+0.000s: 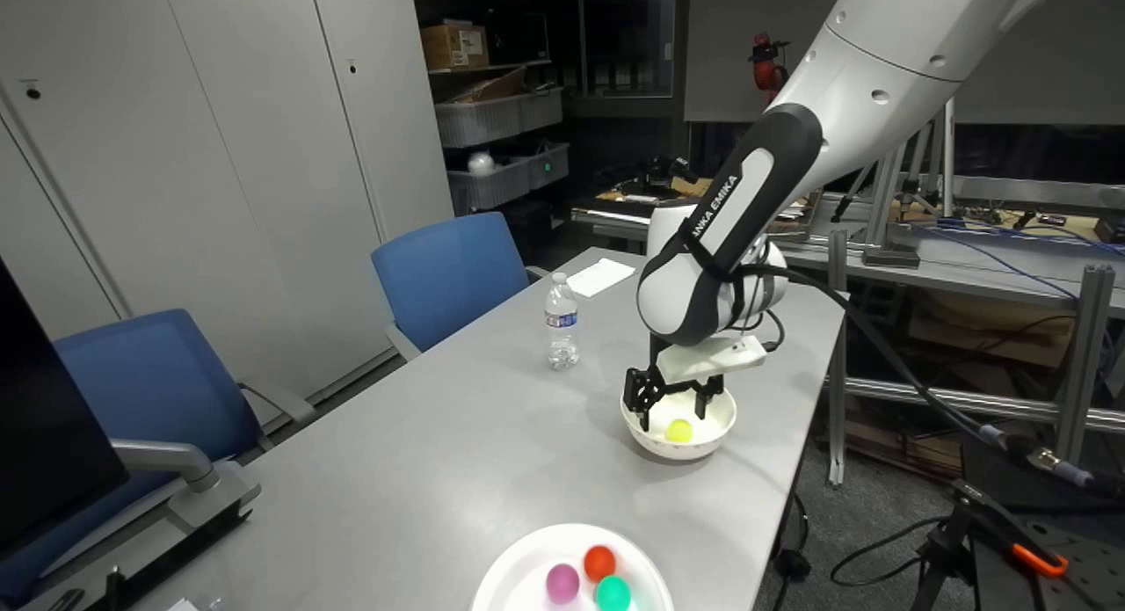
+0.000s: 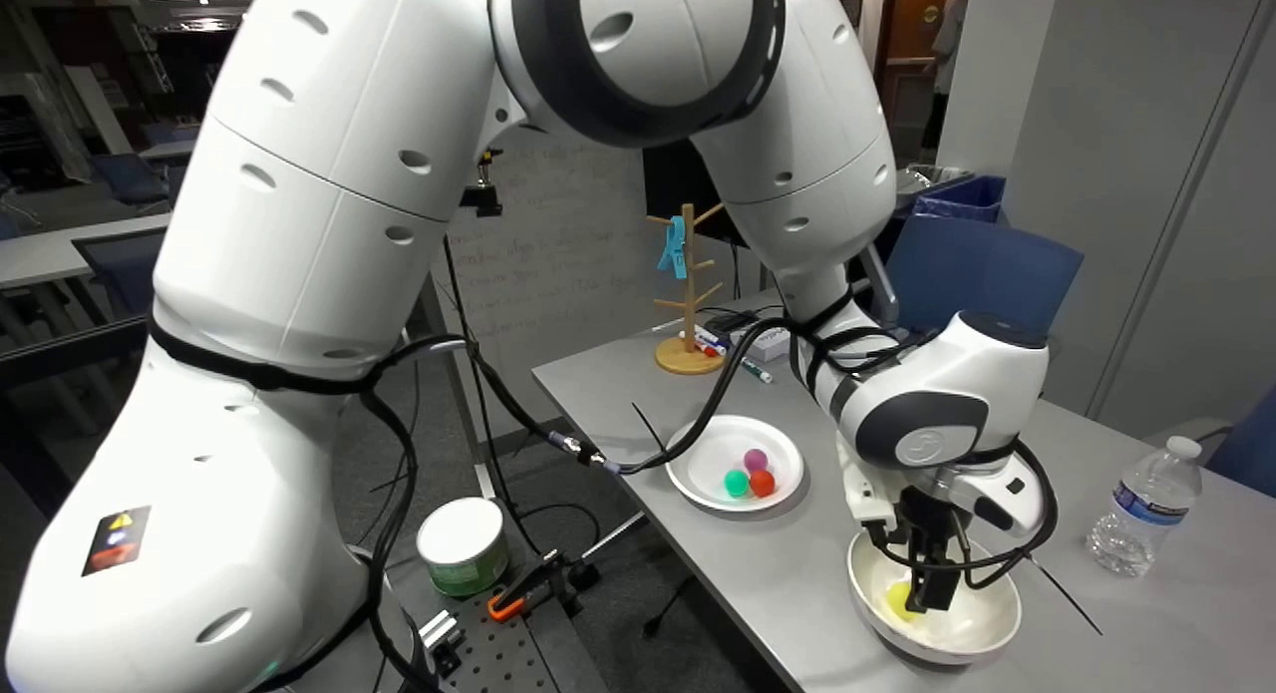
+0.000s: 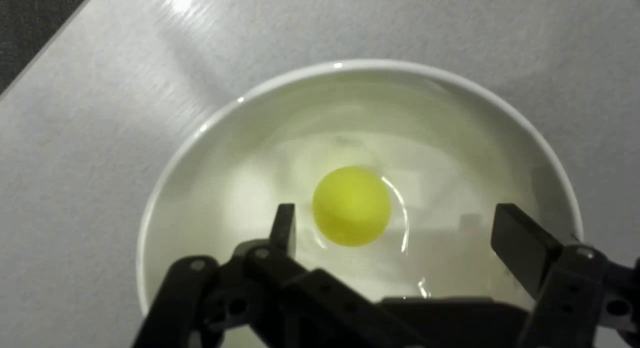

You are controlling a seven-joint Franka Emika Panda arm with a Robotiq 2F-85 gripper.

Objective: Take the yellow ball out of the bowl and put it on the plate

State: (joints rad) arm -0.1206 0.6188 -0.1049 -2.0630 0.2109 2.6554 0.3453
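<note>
End effector: reaches down over the bowl with fingers spread wide apart; shows both fingertips inside the outline of the rim in the wrist view.

Yellow ball: lies low inside the bowl; shows between the fingers in the wrist view, closer to one than to the other, with a gap to each.

Bowl: stands upright on the tabletop, white, round and deep-sided.

Tabletop: spreads grey and smooth beneath the bowl, with a patch of glare in the wrist view.

Water bottle: stands upright near the bowl, clear, with a blue label.

Plate: lies flat on the tabletop, well apart from the bowl, white and shallow; bears a purple ball, a red ball and a teal ball, grouped close together.

White paper: lies flat beyond the water bottle in an exterior view.

Wooden stand: rises from the tabletop beyond the plate in an exterior view, carrying a blue clip.

Markers: lie beside the base of the wooden stand.

Blue chairs: stand along an edge of the tabletop in both exterior views.

Cabinets: rise pale grey behind the blue chairs.
</note>
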